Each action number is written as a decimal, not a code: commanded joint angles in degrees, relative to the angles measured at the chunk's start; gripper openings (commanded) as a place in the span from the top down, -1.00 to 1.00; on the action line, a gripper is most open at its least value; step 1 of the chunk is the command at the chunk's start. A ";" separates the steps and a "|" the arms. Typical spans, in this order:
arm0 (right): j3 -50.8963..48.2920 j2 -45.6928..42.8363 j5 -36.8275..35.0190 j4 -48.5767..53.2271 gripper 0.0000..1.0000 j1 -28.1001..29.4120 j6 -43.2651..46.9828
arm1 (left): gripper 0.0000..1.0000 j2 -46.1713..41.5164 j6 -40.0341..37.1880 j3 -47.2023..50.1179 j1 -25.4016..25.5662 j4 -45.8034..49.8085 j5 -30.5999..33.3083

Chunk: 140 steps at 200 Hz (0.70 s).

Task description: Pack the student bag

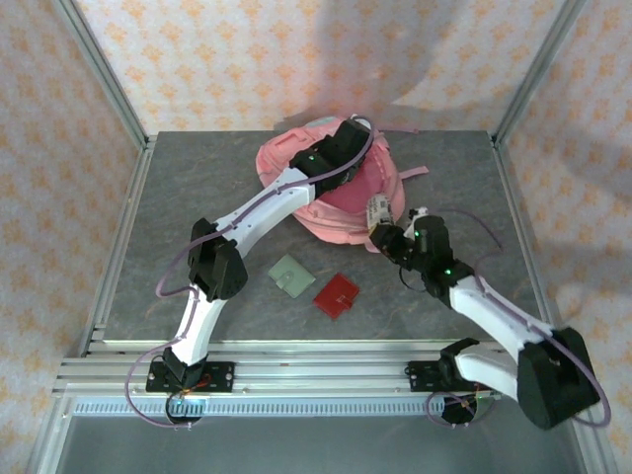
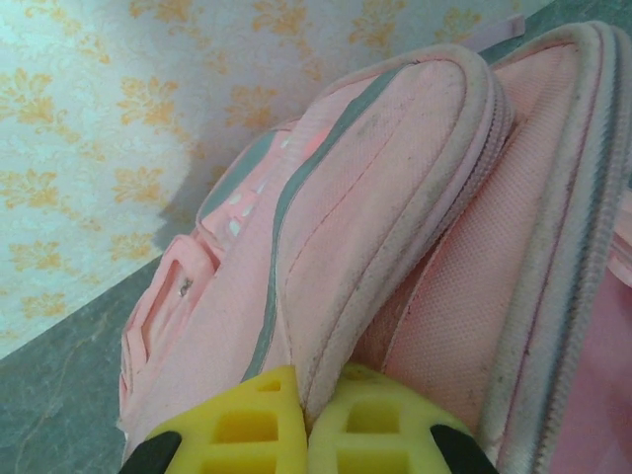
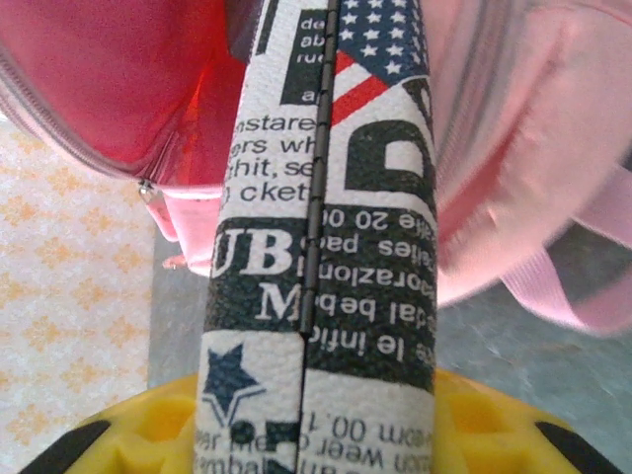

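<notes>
The student bag (image 1: 341, 209) is a pink backpack lying at the back middle of the table. My left gripper (image 1: 352, 130) reaches over its top. In the left wrist view, its yellow fingers (image 2: 247, 425) are shut on the edge of the bag's opened flap (image 2: 395, 197). My right gripper (image 1: 388, 237) is at the bag's right side, shut on a newspaper-print case (image 1: 377, 215). In the right wrist view, the case (image 3: 326, 247) stands upright between the yellow fingers (image 3: 474, 420), its hinge facing the camera. Its far end points at the bag's open mouth (image 3: 118, 79).
A pale green square pad (image 1: 292, 274) and a red wallet-like item (image 1: 337, 294) lie on the grey tabletop in front of the bag. Metal frame posts (image 1: 104, 74) and patterned walls enclose the table. A pink strap (image 3: 553, 286) trails at the bag's right.
</notes>
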<state>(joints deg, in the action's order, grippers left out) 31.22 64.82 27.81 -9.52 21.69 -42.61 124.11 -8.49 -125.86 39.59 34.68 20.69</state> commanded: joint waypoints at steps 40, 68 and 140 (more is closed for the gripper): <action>20.16 25.68 9.19 -13.16 0.42 -1.07 -0.31 | 1.00 -7.18 5.20 -0.67 0.22 -3.12 2.68; 28.68 34.91 9.32 -12.23 0.38 -1.99 -0.35 | 1.00 -8.99 5.94 1.67 0.22 -3.97 2.13; 53.74 54.85 6.84 7.87 -0.33 -4.94 0.59 | 1.00 -10.22 8.64 4.57 0.22 -5.28 -0.66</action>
<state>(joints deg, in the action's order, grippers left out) 79.81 118.50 37.12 -12.93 17.37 -43.05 119.28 -2.81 -120.53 39.75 35.35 19.00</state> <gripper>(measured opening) 0.630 0.043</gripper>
